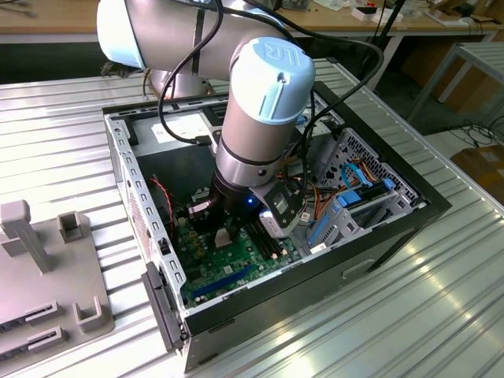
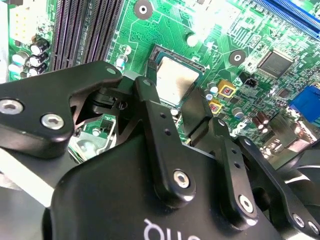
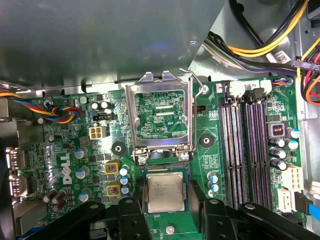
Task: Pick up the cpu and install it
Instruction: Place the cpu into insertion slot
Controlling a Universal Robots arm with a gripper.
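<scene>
The arm (image 1: 244, 134) is a thick silver-grey tube with pale blue round caps (image 1: 272, 71) at its joints; black cables (image 1: 161, 106) loop along it. The gripper (image 2: 172, 95) is glossy black, fastened with silver screws (image 2: 181, 178), with white lettering (image 2: 165, 231) on its housing.

A black case (image 1: 354, 264) lies open on the ribbed metal table (image 1: 378, 331), its green board (image 1: 228, 268) facing up. Dark memory slots (image 3: 245, 150) run along one side of the board, with yellow and black cables (image 3: 265, 45) bundled near them. A twist of coloured wires (image 3: 50, 111) crosses the opposite side. At the exterior view's left a grey fixture (image 1: 47, 260) sits on the table, apart from the case.
</scene>
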